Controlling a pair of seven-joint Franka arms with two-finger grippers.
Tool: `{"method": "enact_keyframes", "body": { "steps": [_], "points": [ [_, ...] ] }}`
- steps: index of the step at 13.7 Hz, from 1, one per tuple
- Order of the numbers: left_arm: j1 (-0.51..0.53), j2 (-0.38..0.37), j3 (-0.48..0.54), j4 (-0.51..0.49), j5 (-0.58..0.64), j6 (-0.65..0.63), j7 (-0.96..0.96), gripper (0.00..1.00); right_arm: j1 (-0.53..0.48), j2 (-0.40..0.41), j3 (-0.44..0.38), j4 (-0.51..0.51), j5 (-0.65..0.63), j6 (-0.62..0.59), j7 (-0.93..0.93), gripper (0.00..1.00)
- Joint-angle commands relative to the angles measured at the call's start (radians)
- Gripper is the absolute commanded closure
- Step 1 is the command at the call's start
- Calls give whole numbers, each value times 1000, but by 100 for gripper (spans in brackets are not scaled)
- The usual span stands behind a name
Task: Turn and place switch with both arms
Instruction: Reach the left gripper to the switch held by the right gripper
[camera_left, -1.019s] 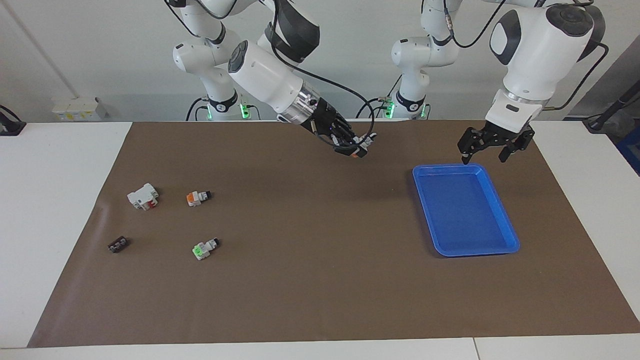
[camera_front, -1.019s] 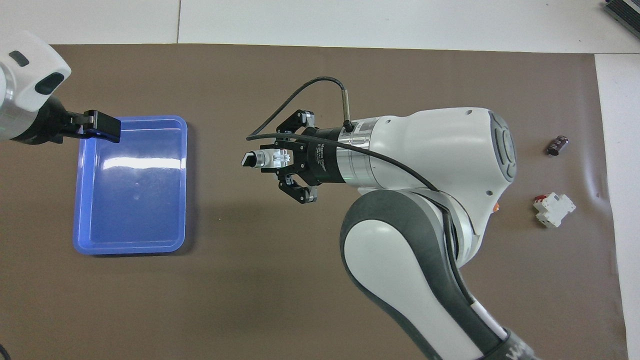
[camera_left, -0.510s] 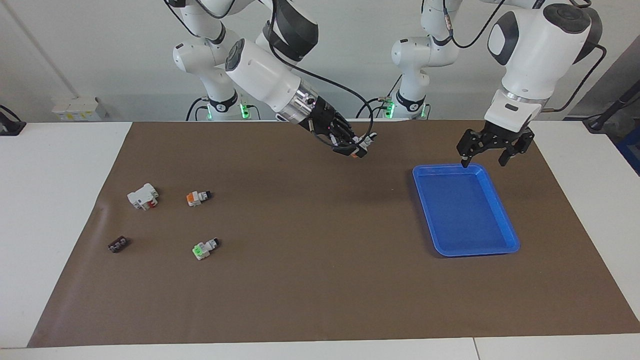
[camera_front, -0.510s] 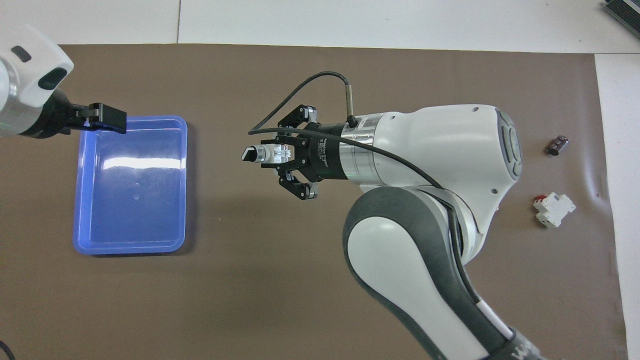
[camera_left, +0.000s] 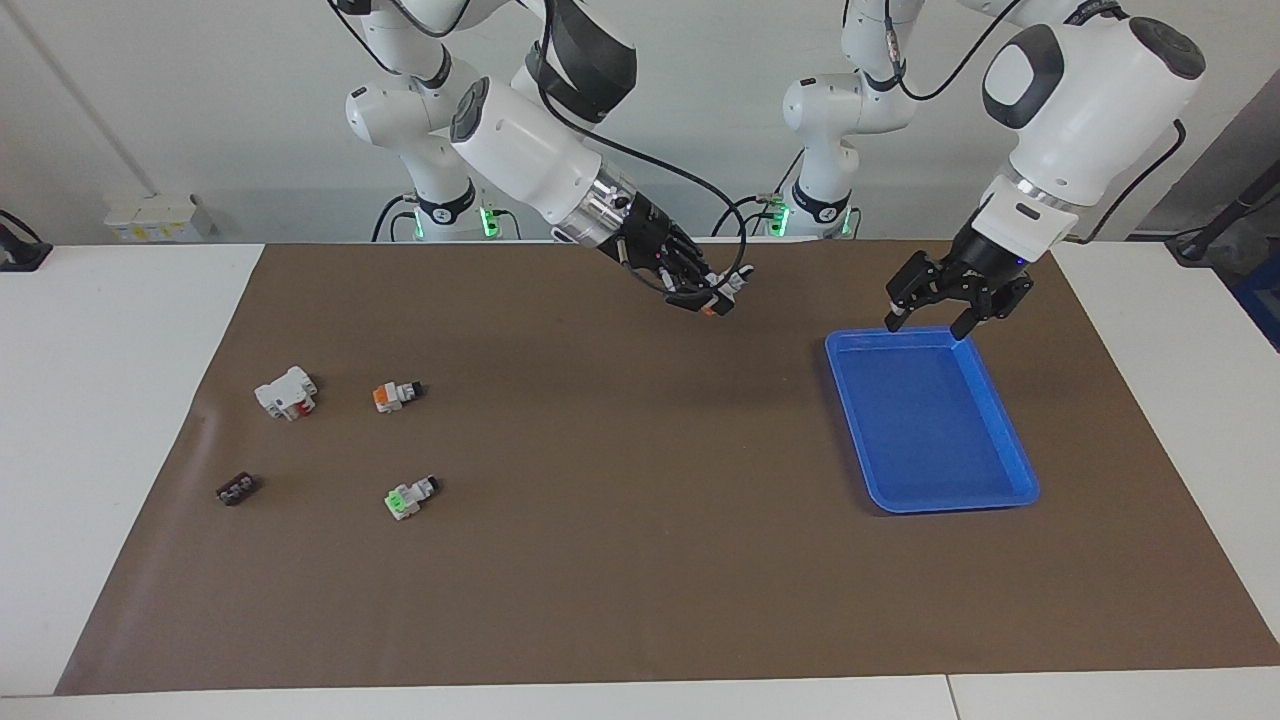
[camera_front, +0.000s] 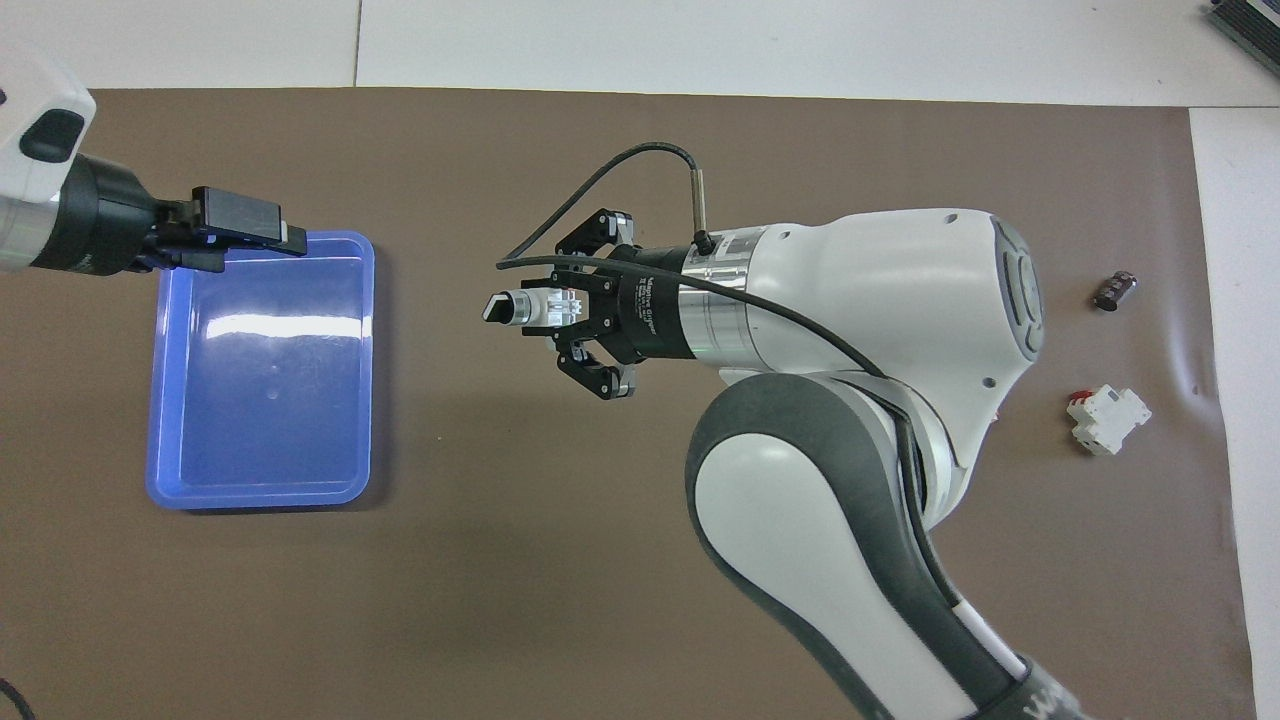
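Observation:
My right gripper (camera_left: 712, 298) is shut on a small white switch (camera_left: 722, 300) with an orange face and holds it in the air over the middle of the brown mat. In the overhead view the switch (camera_front: 508, 308) sticks out of the right gripper (camera_front: 535, 308), dark knob tip pointing toward the tray. My left gripper (camera_left: 926, 325) is open and empty, up in the air over the blue tray (camera_left: 930, 430). It also shows in the overhead view (camera_front: 270, 228). Two more switches lie on the mat toward the right arm's end, one orange-faced (camera_left: 397, 394), one green-faced (camera_left: 410, 497).
A larger white block with red marks (camera_left: 286, 393) and a small flat black piece (camera_left: 237, 489) lie near the mat's edge at the right arm's end. They also show in the overhead view, the block (camera_front: 1107, 419) and the black piece (camera_front: 1115, 290). The tray (camera_front: 265, 400) holds nothing.
My left gripper has tilted and moved over the tray toward the middle of the table. My right gripper has barely moved and still holds the switch.

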Motion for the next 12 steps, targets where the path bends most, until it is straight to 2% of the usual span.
{"method": "enact_keyframes", "body": {
  "steps": [1,3,7,9,12],
  "points": [
    [7,-41,-9,-42,-147,-14,17,10,-3,9,5,16,21,12,10,100],
    [-10,-52,-18,-42,-218,-20,18,18,-3,9,5,16,21,12,10,100],
    [-81,-66,-41,-58,-247,-11,50,32,-3,9,5,16,20,12,9,100],
    [-96,-101,-40,-102,-295,-3,142,46,-5,9,5,16,20,12,9,100],
    [-96,-164,-38,-171,-338,30,236,54,-5,9,5,16,20,12,9,100]
  ]
}}
